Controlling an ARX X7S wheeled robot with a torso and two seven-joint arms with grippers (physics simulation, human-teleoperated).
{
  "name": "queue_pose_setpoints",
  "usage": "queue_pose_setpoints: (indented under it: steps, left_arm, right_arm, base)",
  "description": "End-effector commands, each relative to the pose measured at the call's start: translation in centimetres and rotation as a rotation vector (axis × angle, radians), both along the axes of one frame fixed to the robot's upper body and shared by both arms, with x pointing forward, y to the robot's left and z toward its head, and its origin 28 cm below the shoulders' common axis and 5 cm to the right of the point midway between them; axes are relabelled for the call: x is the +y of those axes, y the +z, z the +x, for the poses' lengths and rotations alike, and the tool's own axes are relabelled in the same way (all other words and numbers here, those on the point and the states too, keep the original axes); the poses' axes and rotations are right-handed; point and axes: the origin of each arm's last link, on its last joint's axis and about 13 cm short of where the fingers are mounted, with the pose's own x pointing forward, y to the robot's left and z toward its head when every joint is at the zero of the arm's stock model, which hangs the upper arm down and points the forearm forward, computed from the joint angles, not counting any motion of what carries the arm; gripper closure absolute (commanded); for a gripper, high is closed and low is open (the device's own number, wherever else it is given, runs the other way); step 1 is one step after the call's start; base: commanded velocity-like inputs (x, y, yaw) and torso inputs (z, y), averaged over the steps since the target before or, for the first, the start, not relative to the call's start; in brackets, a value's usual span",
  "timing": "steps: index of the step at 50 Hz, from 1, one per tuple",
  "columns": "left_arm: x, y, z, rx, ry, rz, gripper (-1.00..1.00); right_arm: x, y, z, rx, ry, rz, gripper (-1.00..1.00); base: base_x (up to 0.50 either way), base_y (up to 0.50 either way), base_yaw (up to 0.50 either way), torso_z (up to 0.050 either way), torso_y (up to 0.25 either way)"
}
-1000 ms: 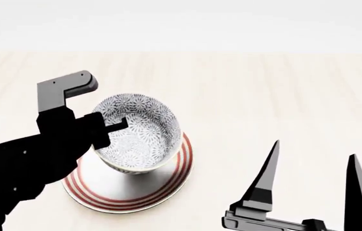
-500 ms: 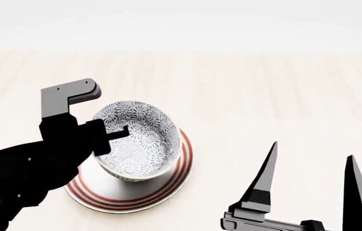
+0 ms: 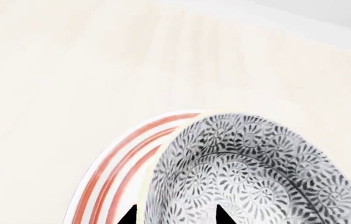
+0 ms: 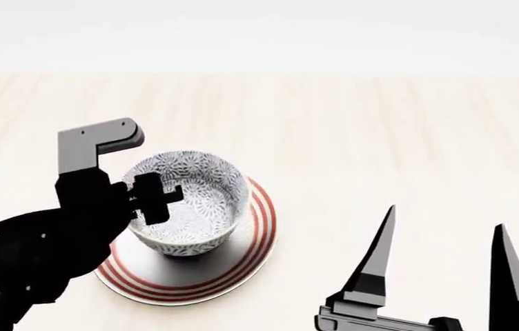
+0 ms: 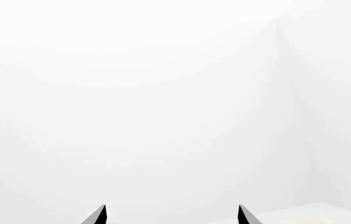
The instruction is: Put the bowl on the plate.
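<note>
Nearest the head camera: right gripper (image 4: 444,238), two black tapered fingers standing well apart — wide, nothing between them, idle and well clear of the crockery. Its wrist view shows only the two tips against blank white.

Next out, left side: left gripper (image 4: 149,196), black, closed on the near-left rim of the deep round ceramic bowl with grey-blue and white floral pattern and pale yellowish rim (image 4: 195,200). In the left wrist view one fingertip sits outside the wall and one inside, so the rim is pinched between them.

Under the bowl: shallow round white plate with three red rings at its rim (image 4: 257,227), lying on the pale wooden tabletop (image 4: 407,138).

Change over the last second — the bowl was tilted and held above the plate; half a second ago it was lower but still tipped; now it sits level, foot apparently down on the plate's middle, slightly left of centre. Red rings show clear on the right and front, hidden by the arm on the left. Contact of foot with plate cannot be confirmed outright, but the placing looks done bar the release.

Count: one bowl, one plate, two grippers, one table. Nothing else on the surface in view.
</note>
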Motion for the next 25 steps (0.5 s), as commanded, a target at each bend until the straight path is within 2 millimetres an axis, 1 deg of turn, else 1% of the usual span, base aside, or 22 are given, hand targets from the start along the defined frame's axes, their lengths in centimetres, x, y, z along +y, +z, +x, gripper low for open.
queue_pose_setpoints:
  steps: [1,5,8,11,18,25]
  left_arm:
    - [-0.6,0.9,0.6,-0.104,-0.032,0.06,-1.0]
    - [-0.4,1.9,1.0,-0.16,-0.027,0.118,-1.0]
    - [-0.1,2.5,1.4,-0.232,-0.028,0.209,-1.0]
    - [0.1,2.7,1.5,-0.27,-0.024,0.279,-1.0]
    - [0.8,2.9,1.7,-0.311,-0.022,0.361,-1.0]
    - [1.8,2.8,1.8,-0.332,-0.007,0.402,-1.0]
  right_arm:
    - [-0.1,0.0,0.0,-0.01,-0.005,-0.01,-1.0]
    - [-0.1,0.0,0.1,-0.009,-0.005,-0.01,-1.0]
    - [0.0,-0.1,0.1,-0.006,-0.002,-0.009,-1.0]
    - [0.0,-0.1,0.0,-0.003,0.001,-0.009,-1.0]
    - [0.1,-0.1,0.0,0.001,0.004,-0.011,-1.0]
    - [0.2,-0.1,-0.1,0.002,0.009,-0.013,-1.0]
  base:
    - [0.0,0.0,0.0,0.0,0.0]
    - [0.0,0.0,0.0,0.0,0.0]
    - [0.0,0.0,0.0,0.0,0.0]
    - [0.0,0.0,0.0,0.0,0.0]
    - [0.0,0.0,0.0,0.0,0.0]
    - [0.0,0.0,0.0,0.0,0.0]
